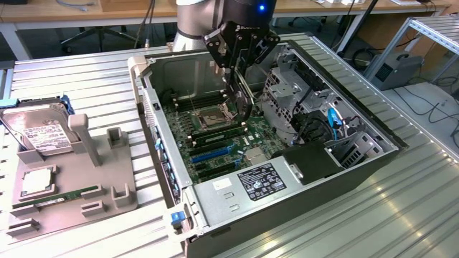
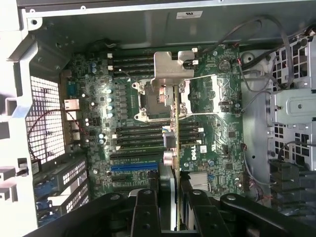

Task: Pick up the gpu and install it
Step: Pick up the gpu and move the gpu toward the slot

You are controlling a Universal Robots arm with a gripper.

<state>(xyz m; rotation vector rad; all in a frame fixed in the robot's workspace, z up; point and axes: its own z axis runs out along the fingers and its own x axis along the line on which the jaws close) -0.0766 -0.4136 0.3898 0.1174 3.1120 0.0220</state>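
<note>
Grips the gpu (image 2: 176,118) edge-on, jaws closed against its two flat faces, with the card hanging upright below the fingers (image 2: 146,210). Shows in the wrist view as a thin line running away from the gripper (image 2: 173,191), with the silvery bracket (image 2: 173,64) at the far end. Hangs inside the open computer case (image 1: 323,177), above the motherboard (image 1: 215,137) and over the CPU socket (image 2: 145,101), between the two banks of memory slots. Sits in no slot; cannot tell whether the lower edge touches the board. Lies well apart from the blue expansion slot (image 2: 133,168), which is nearer the case's rear wall.

Reaches down from the top of the exterior view, wrist pointing straight down into the case and a blue light (image 1: 262,7) glowing on it. Stands close beside the metal drive cage (image 1: 287,86), on the cage's side toward the exterior view's left.

Outside the case, toward the exterior view's left: a grey holder tray (image 1: 86,172) on the ribbed metal table (image 1: 323,236), carrying a hard drive (image 1: 40,131) leaned upright, a processor (image 1: 37,183) lying flat, and a green memory stick (image 1: 68,194) along the near edge.
</note>
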